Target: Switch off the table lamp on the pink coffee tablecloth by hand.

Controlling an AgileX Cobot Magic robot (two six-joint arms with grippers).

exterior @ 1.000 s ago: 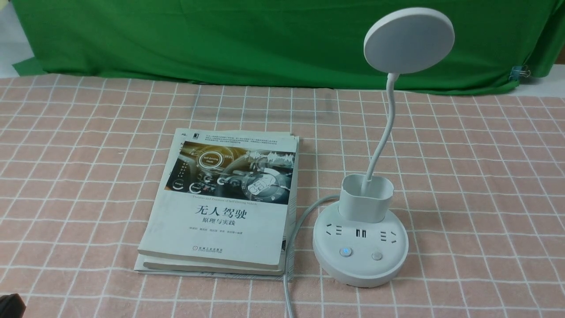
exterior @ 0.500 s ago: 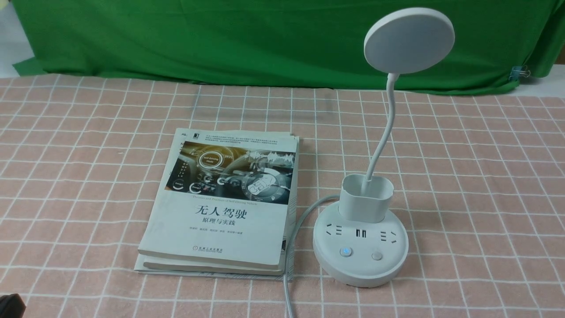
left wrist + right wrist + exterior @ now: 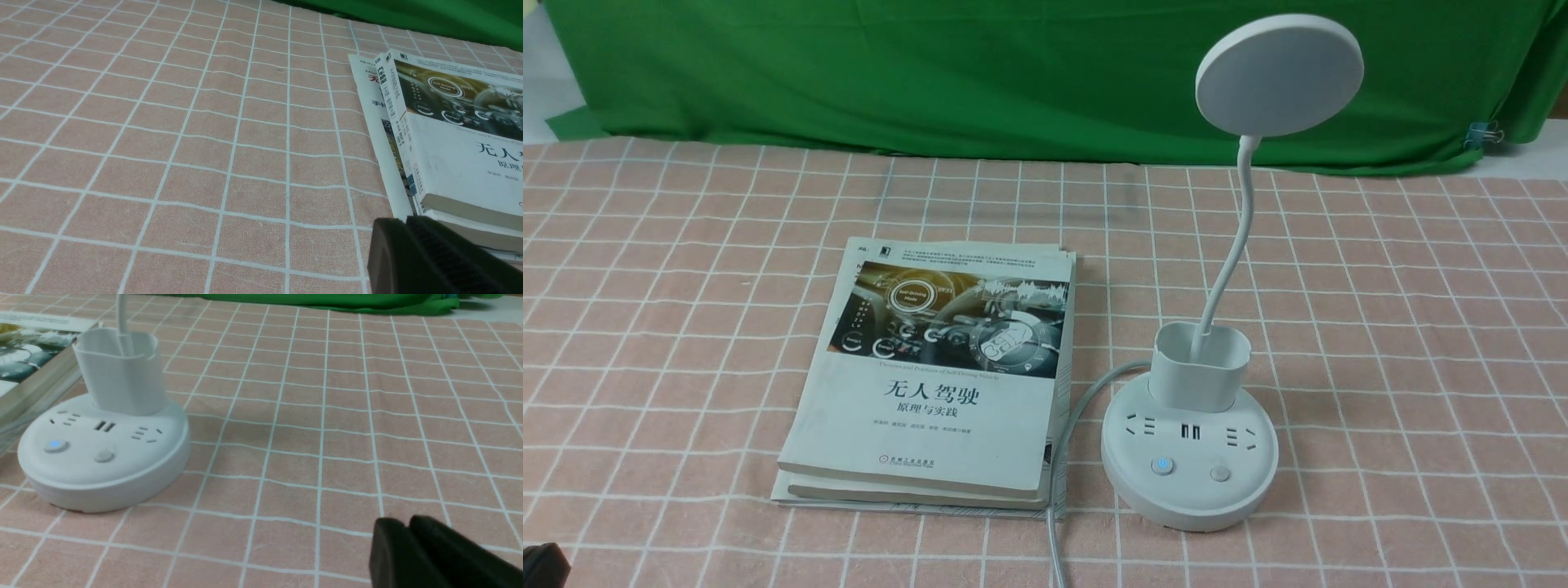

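Observation:
The white table lamp point(image 3: 1188, 465) stands on the pink coffee tablecloth point(image 3: 1405, 327) right of centre, its disc head point(image 3: 1279, 73) raised on a thin neck above a cup holder. Its round base carries a blue-lit button point(image 3: 1163, 466) and a plain button point(image 3: 1219, 473). The lamp base also shows in the right wrist view point(image 3: 102, 453). My right gripper point(image 3: 408, 524) is part open and empty, low over the cloth, well apart from the base. My left gripper point(image 3: 405, 222) is shut and empty beside the books' near corner; only a dark corner of that arm shows in the front view.
Three stacked books point(image 3: 939, 376) lie left of the lamp, and also show in the left wrist view point(image 3: 449, 134). The lamp's grey cord point(image 3: 1058, 506) runs between books and base toward the front edge. A green cloth point(image 3: 1013, 73) hangs at the back.

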